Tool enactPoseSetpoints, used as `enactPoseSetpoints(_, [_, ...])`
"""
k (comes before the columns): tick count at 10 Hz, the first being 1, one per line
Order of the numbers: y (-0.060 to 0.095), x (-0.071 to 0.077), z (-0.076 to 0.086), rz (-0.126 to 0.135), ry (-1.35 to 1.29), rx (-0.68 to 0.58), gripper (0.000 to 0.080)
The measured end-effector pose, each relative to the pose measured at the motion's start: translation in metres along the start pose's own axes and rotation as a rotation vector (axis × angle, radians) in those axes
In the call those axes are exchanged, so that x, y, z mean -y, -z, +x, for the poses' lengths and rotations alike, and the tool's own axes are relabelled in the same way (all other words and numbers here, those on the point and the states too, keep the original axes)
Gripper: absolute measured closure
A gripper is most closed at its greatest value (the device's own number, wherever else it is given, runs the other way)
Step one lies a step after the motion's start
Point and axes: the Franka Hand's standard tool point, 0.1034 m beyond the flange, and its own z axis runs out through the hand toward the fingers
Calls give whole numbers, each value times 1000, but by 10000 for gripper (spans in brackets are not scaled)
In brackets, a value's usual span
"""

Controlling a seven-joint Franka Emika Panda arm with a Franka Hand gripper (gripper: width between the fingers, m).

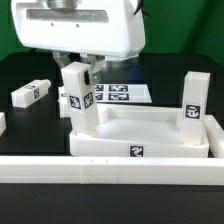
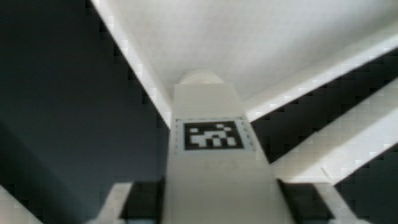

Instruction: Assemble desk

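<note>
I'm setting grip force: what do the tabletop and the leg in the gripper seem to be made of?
Tabletop: probably rigid white plastic, matte; even colour, raised moulded-looking rim. Leg: seemingly the same white plastic, matte; flat faces, crisp edges. Its tag looks like a printed paper or film sticker; blur leaves that open.
</note>
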Motion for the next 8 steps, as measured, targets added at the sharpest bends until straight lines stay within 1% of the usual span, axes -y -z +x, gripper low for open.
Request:
enactPoseSetpoints(3, [-1,10,-7,14,-252,1,509])
enactPoseSetpoints(6, [-3,16,-9,55,-513,6,509])
enactPoseSetpoints(7, [-3,19,-10,63,-621,18,509])
enactPoseSetpoints(8, [-4,20,-11,65,-643,21,509])
